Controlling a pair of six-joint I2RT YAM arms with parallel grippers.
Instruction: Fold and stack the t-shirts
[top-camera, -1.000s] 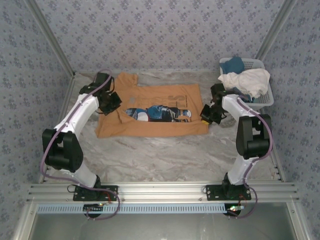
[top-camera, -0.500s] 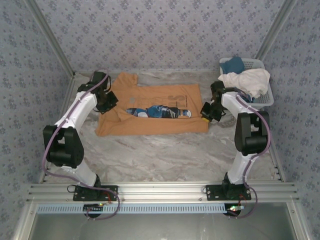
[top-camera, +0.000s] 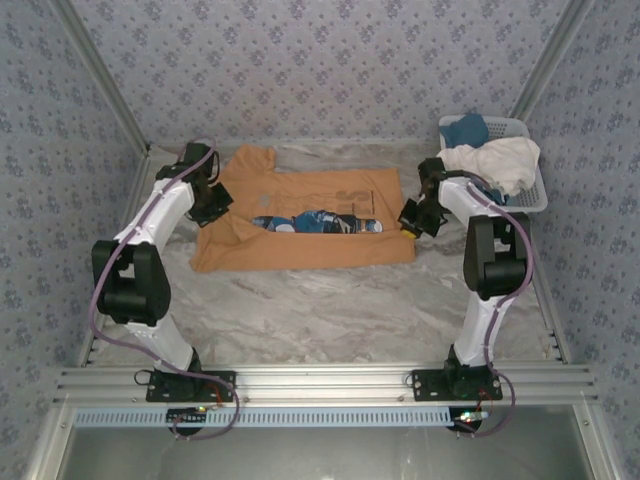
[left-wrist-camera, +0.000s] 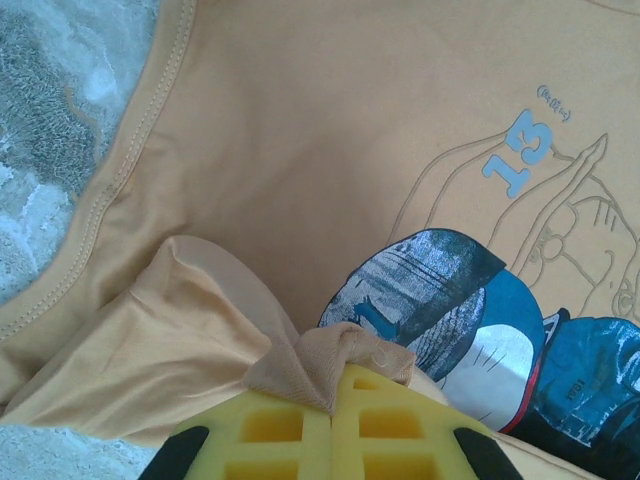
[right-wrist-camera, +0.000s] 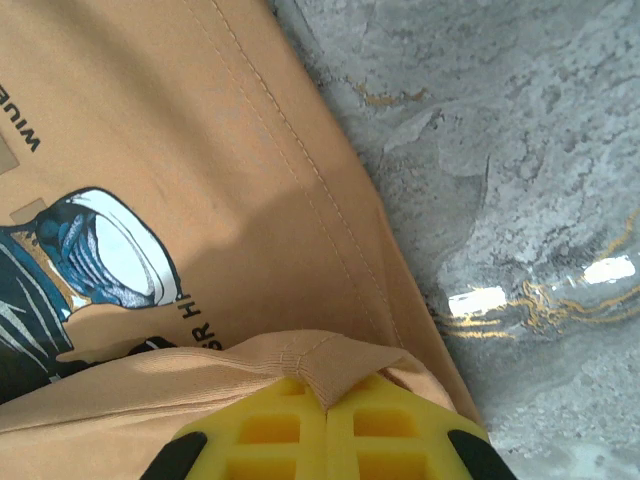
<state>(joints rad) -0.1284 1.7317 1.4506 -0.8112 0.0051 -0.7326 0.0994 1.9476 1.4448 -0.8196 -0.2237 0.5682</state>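
Far left: pinching a small bunch of the orange-tan t-shirt (left-wrist-camera: 290, 180) near its neckline, with the yellow pads of the left gripper (left-wrist-camera: 330, 405) shut tight on it. Could slip free at any tug, held by so little cloth. Across the middle: spread print-up on the marble table (top-camera: 300, 310), with a raised fold hanging over the figure print. Might skew or wrinkle if carried unevenly from the two sides. To the right: nipping the hem edge the same way in the closed right gripper (right-wrist-camera: 327, 405). Risks dragging the whole shirt rather than folding it. Farthest right: heaped with a white t-shirt (top-camera: 495, 160) and a blue t-shirt (top-camera: 465, 130), the basket (top-camera: 533, 200), near enough for the right arm to snag
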